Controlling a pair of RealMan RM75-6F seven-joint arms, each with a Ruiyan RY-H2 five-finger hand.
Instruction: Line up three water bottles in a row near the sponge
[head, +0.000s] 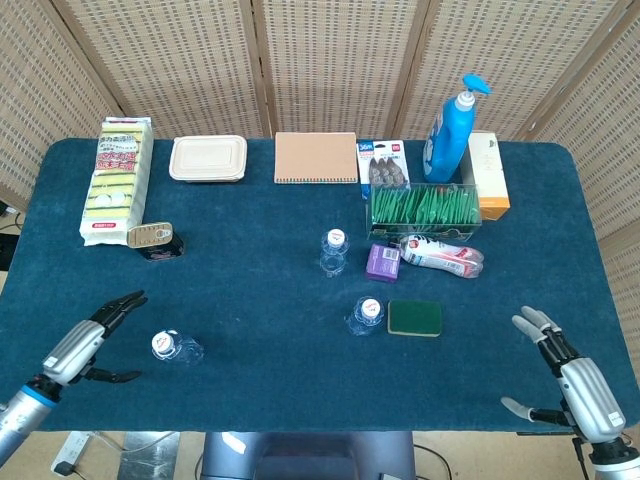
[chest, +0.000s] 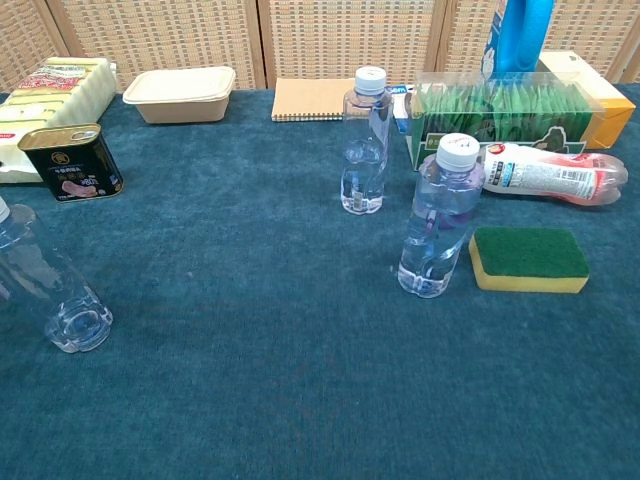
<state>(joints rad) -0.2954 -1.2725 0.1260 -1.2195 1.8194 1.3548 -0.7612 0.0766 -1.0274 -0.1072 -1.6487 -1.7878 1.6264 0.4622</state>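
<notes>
Three upright water bottles: one (head: 365, 314) just beside the sponge (head: 415, 318), one (head: 333, 251) behind, one (head: 172, 347) far left near the spread, empty left hand (head: 88, 343) (right hand (head: 580, 387) likewise, by the desk (head: 250, 290) edge).

A tin can (head: 151, 237) stands near a sponge pack (head: 117, 180) and lunchbox (head: 208, 158).

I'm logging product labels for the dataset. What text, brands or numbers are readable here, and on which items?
None reads clearly.
Tin can: label print, too small.
Lying bottle: label print, blurred.
Sponge pack: red banner characters, blurred.
Hanging card pack: header print, blurred.
Water bottle near the sponge: marks on cap, unreadable.
</notes>
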